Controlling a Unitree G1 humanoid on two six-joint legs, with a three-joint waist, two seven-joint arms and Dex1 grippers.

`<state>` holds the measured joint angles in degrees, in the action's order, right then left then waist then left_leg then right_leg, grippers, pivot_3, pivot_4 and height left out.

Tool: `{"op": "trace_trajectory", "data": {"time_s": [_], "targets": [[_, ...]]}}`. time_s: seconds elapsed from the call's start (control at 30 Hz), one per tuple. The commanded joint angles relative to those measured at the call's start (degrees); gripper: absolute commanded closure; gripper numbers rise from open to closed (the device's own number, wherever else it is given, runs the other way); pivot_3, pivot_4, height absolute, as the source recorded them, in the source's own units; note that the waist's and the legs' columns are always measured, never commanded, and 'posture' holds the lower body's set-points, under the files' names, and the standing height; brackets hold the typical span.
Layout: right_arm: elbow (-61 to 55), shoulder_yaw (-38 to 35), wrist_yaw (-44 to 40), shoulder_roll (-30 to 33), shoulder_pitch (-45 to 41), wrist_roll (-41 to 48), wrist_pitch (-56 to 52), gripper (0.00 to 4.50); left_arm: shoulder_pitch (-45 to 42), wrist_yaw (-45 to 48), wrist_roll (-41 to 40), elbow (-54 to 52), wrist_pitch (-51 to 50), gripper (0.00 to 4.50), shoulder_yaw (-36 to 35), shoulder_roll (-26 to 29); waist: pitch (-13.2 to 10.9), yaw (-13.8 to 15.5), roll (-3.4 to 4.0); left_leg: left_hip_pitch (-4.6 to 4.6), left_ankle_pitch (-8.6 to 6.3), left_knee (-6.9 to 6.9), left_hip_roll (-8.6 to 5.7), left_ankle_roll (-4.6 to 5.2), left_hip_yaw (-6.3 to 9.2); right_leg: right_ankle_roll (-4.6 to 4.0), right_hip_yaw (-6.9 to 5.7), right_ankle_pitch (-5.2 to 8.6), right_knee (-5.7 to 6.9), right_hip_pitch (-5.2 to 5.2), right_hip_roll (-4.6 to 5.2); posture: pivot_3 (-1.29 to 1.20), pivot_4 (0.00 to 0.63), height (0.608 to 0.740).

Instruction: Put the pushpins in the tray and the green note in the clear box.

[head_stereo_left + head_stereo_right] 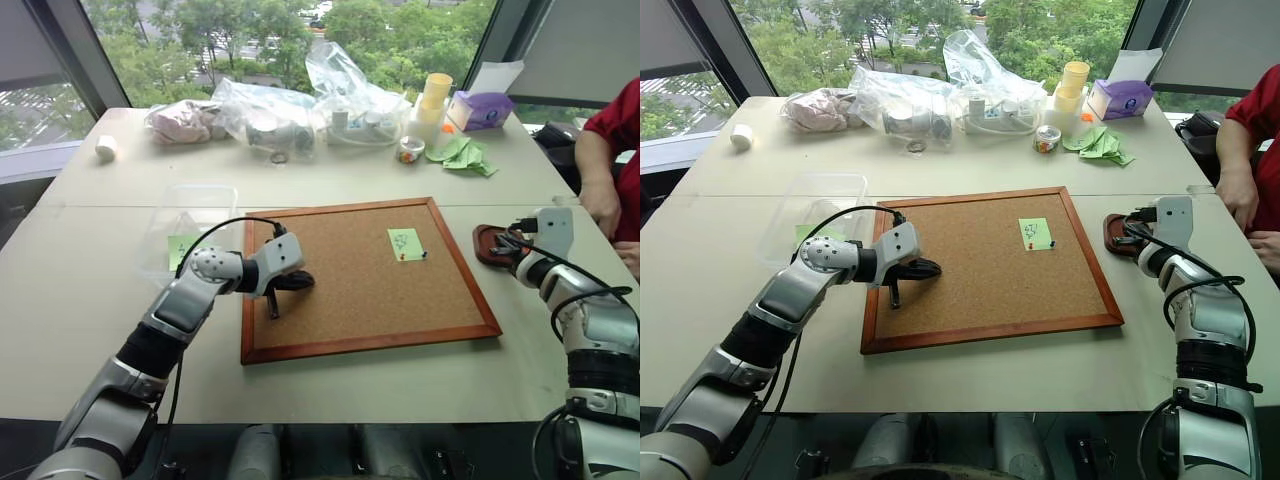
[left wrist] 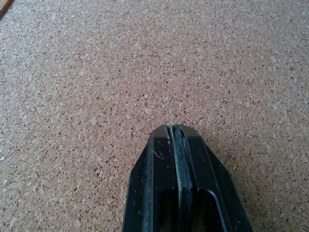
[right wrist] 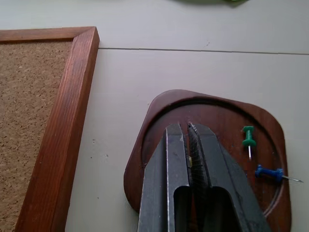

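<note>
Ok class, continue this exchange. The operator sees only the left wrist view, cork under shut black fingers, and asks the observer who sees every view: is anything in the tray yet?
Observer: Yes. The tray holds a green pushpin and a blue pushpin.
Operator: Are any pins on the corkboard?
Observer: A green note lies on the corkboard, with a red pin and a dark pin at its near edge.
Operator: And the clear box?
Observer: The clear box sits by the board's left edge, and a greenish note shows inside it.
</note>
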<state>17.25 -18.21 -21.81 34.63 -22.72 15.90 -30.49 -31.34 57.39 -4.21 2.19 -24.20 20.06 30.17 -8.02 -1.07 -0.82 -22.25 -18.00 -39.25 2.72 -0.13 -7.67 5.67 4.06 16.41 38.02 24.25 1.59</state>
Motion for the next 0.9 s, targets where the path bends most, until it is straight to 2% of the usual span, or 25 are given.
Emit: {"op": "trace_trajectory", "data": {"time_s": [0.03, 0.17, 0.2, 0.23, 0.6, 0.8, 0.9], "targets": [[-0.1, -0.8, 0.5, 0.2, -1.5, -0.2, 1.4, 2.52, 0.3, 0.7, 1.1, 0.9, -0.2, 4.50, 1.4, 0.0, 0.0, 0.0, 0.00, 0.00, 0.00, 0.00, 0.00, 0.00, 0.00, 0.00, 0.00, 0.00, 0.00, 0.00, 0.00, 0.00, 0.150, 0.738], [-0.1, -0.9, 1.1, 0.1, -1.6, 0.0, 1.6, 0.44, 0.5, 0.6, 1.1, 0.6, -0.5, 4.50, 1.3, 0.0, 0.0, 0.0, 0.00, 0.00, 0.00, 0.00, 0.01, 0.00, 0.01, 0.00, 0.00, 0.00, 0.00, 0.00, -0.01, 0.00, 0.150, 0.738], [-0.1, -1.1, 1.2, 0.0, -1.6, 0.1, 1.6, 0.44, 0.6, 0.6, 1.0, 0.6, -0.6, 4.50, 1.2, 0.0, 0.0, 0.0, 0.00, 0.00, 0.00, 0.00, 0.01, 0.00, 0.00, 0.00, 0.00, 0.00, 0.00, 0.00, 0.00, 0.00, 0.150, 0.738], [0.0, -1.3, 1.2, -0.1, -1.7, 0.5, 1.4, 0.20, 0.6, 0.5, 1.0, 0.6, -0.7, 4.50, 1.2, -0.1, 0.0, 0.0, 0.00, 0.00, 0.00, 0.00, 0.00, 0.00, 0.00, 0.00, 0.00, 0.00, 0.00, 0.00, 0.00, 0.00, 0.150, 0.738], [3.5, -9.3, 6.7, -2.3, -5.6, 6.4, -1.0, 0.20, 0.4, 0.3, 1.3, 1.0, -0.5, 4.50, 1.3, -0.5, 0.0, 0.1, 0.00, -0.01, 0.00, 0.00, 0.00, 0.00, 0.00, 0.00, 0.00, 0.00, 0.00, 0.00, 0.02, 0.00, 0.150, 0.738], [4.1, -7.6, 5.5, -1.7, -4.6, 5.0, 0.6, 0.20, 0.6, 0.3, 1.5, 0.8, -0.4, 4.50, 1.4, -0.7, 0.0, 0.1, 0.00, -0.01, 0.00, 0.00, -0.01, 0.00, 0.00, 0.00, 0.00, 0.00, -0.01, 0.00, 0.02, 0.00, 0.150, 0.738], [-4.1, -5.3, -0.8, -0.9, -0.8, 6.6, 1.3, 0.20, 0.8, 0.3, 1.5, 0.6, -0.5, 4.50, 1.1, -0.3, 0.0, 0.3, 0.00, -0.01, 0.00, 0.00, -0.01, 0.00, 0.01, 0.00, 0.00, 0.00, -0.01, 0.00, 0.01, 0.00, 0.150, 0.738]]}}
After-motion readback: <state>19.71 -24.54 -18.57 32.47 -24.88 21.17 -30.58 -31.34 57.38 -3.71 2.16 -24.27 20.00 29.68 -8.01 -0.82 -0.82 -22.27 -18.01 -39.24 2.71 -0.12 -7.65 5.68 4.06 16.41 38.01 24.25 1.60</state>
